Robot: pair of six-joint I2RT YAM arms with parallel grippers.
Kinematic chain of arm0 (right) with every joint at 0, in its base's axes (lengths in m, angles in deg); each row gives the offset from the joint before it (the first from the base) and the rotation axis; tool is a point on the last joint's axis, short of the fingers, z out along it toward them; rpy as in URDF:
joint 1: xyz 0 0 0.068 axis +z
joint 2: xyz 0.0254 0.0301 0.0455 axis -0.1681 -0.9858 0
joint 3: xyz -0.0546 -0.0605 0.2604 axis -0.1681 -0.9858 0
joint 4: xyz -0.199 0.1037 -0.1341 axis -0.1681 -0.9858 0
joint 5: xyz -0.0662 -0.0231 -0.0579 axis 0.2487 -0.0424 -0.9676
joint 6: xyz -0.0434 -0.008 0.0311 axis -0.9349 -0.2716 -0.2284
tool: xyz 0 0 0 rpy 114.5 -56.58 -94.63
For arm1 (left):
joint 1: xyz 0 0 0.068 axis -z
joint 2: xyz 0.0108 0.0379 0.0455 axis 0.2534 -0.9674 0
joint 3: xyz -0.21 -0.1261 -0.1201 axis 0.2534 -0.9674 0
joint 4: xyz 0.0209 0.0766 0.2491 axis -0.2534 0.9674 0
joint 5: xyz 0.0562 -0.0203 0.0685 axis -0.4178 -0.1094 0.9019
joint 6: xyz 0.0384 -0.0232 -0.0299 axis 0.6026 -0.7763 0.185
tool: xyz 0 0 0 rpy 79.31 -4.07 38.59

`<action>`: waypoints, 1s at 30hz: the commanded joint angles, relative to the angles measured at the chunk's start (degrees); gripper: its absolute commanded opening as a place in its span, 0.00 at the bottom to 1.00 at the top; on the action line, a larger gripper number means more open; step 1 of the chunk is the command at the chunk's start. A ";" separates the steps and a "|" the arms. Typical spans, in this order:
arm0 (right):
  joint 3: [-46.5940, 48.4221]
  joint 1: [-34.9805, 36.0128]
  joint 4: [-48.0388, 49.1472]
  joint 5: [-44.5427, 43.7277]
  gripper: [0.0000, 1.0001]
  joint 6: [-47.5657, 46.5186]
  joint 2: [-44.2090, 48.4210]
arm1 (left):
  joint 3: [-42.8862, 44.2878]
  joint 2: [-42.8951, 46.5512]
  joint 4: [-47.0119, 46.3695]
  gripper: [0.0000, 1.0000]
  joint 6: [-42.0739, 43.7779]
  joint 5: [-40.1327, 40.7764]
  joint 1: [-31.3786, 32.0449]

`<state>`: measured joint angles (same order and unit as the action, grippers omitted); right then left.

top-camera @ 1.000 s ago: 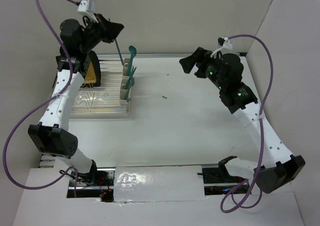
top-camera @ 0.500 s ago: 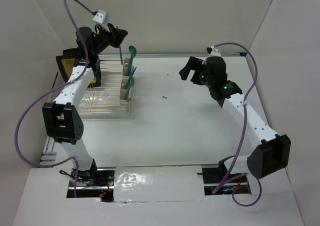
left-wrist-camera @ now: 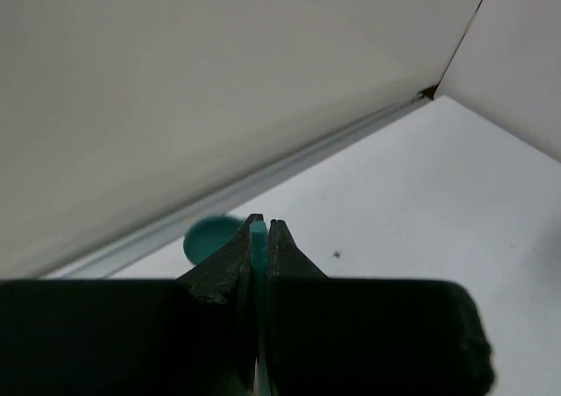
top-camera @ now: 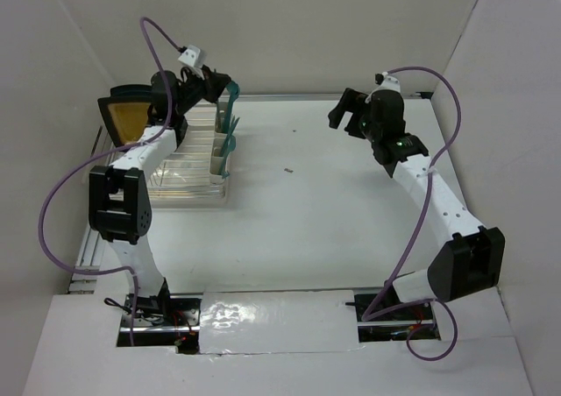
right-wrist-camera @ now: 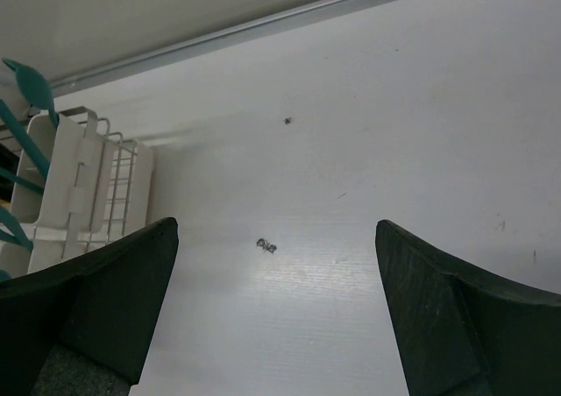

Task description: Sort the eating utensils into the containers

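Note:
My left gripper [top-camera: 219, 85] is shut on a slim teal utensil [top-camera: 230, 105], held by its handle end just above the far end of the cream container row [top-camera: 220, 146]. In the left wrist view the teal handle [left-wrist-camera: 258, 238] is pinched between the shut jaws of the left gripper [left-wrist-camera: 260, 225]. A teal spoon bowl [left-wrist-camera: 209, 237] shows just behind them. Other teal utensils [top-camera: 231, 142] stand in the containers. My right gripper [top-camera: 346, 111] is open and empty, above the far right of the table. In the right wrist view, the right gripper [right-wrist-camera: 273, 229] looks down at bare table, with the containers [right-wrist-camera: 66, 181] at the left.
A clear dish rack tray [top-camera: 180, 175] lies left of the containers. A black-rimmed yellow plate [top-camera: 130, 116] stands in it. The back wall is close behind both grippers. A small dark speck [top-camera: 287, 169] lies mid-table.
My left gripper has moved right and toward the far end of the container row, still holding the teal utensil. My right arm has moved lower.

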<state>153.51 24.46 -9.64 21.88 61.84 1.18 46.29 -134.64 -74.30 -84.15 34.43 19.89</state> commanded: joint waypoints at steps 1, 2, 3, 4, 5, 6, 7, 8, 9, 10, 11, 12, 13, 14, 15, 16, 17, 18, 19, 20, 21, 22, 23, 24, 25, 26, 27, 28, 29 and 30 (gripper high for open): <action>2.96 -0.37 3.28 -2.09 1.00 -0.54 0.12 | -3.81 2.82 -6.86 0.01 2.16 1.21 0.41; 2.96 -0.55 3.28 -2.09 1.00 -0.54 0.12 | -4.69 3.00 -6.78 0.02 2.33 1.21 0.41; 2.96 -0.90 3.28 -2.09 1.00 -0.45 0.12 | -4.69 3.09 -5.73 0.03 2.60 0.78 0.24; 2.96 -0.90 3.28 -2.09 1.00 -0.28 0.12 | -4.52 3.09 -5.11 0.05 2.86 0.77 0.50; 2.96 -0.90 3.28 -2.70 0.99 -0.10 0.03 | -4.35 3.35 -4.50 0.05 2.69 0.60 0.41; 3.49 -0.99 2.76 -2.71 1.00 0.16 -0.06 | -4.43 3.61 -3.79 0.06 2.34 0.60 0.41; 3.49 -1.07 2.75 -2.71 1.00 0.42 0.12 | -4.43 3.79 -3.53 0.07 2.34 0.60 0.33; 3.49 -1.16 2.06 -3.23 1.00 0.51 -0.23 | -4.61 4.31 -3.52 0.13 2.60 0.60 0.41; 4.19 -1.25 2.05 -3.24 1.00 0.95 -0.23 | -4.87 4.49 -3.78 0.17 2.60 0.25 0.41; 4.20 -1.25 1.44 -3.85 1.00 1.13 -0.23 | -5.13 4.93 -3.87 0.23 2.69 -0.01 0.41; 4.20 -1.16 0.83 -3.85 1.00 1.22 -0.49 | -5.40 5.28 -3.96 0.38 2.77 -0.02 0.33; 4.80 -1.16 0.82 -4.37 1.00 1.39 -0.50 | -5.31 6.16 -3.96 0.43 3.12 -0.10 0.41; 4.81 -1.34 0.82 -4.38 1.00 1.65 -0.32 | -5.22 7.12 -3.96 0.55 2.60 0.24 0.41; 4.81 -1.25 0.82 -4.99 1.00 1.48 -0.23 | -5.14 7.57 -4.14 0.61 2.42 1.03 0.33; 4.81 -1.25 0.82 -4.99 1.00 1.48 0.20 | -5.13 8.27 -4.14 0.67 2.94 1.30 0.41; 4.81 -1.25 0.82 -5.52 1.00 1.48 0.38 | -5.13 8.97 -4.40 0.78 3.21 1.74 0.41; 4.81 -1.25 0.82 -5.52 1.00 1.39 0.38 | -4.87 10.28 -4.40 0.83 3.21 3.48 0.41; 4.81 -1.25 0.82 -5.52 1.00 1.22 0.82 | -4.35 11.08 -3.79 0.86 3.82 4.54 0.33; 5.33 -1.25 0.04 -6.22 1.00 0.87 1.17 | -4.00 12.04 -2.83 0.89 3.74 5.77 0.41; 5.34 -1.25 -0.49 -7.27 1.00 0.69 1.52 | -2.69 13.88 -1.86 0.88 3.92 7.44 0.41; 5.95 -1.25 -1.02 -7.80 1.00 0.60 2.13 | -1.46 15.03 2.06 0.91 3.83 11.11 0.41; 5.95 -1.34 -1.55 -8.33 1.00 0.25 2.49 | -0.66 16.00 4.45 0.91 2.70 12.80 0.24; 5.95 -1.25 -1.55 -8.94 1.00 -0.01 3.80 | 1.00 18.44 7.00 0.92 1.47 14.29 0.06; 5.08 -1.25 -2.08 -8.95 1.00 -0.45 4.59 | 1.28 19.86 11.63 0.93 1.54 15.70 0.06; 4.47 -1.34 -2.08 -9.73 1.00 -0.63 5.56 | 0.93 21.62 13.51 0.94 0.67 15.63 -0.29; 3.68 -1.43 -1.39 -10.26 1.00 -0.63 7.92 | -0.11 23.72 14.83 0.95 0.93 15.02 -0.46; 1.49 -1.25 -0.77 -10.79 1.00 -0.72 9.25 | -3.17 28.35 17.02 0.96 1.80 12.58 -0.47; 0.43 -1.25 -0.24 -10.79 1.00 -0.98 10.48 | -5.11 30.84 17.83 0.97 2.85 11.07 -0.38; -0.37 -1.51 -0.24 -10.79 1.00 -0.98 13.10 | -6.87 33.47 19.23 1.00 5.47 9.58 -0.47; -1.07 -1.43 -0.24 -10.27 1.00 -1.33 14.26 | -9.59 38.20 20.81 1.00 6.63 7.39 -0.47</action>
<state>153.77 23.43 -11.72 13.44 61.88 9.05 40.43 -105.42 -58.23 -81.51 45.81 19.43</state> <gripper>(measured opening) 0.998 0.992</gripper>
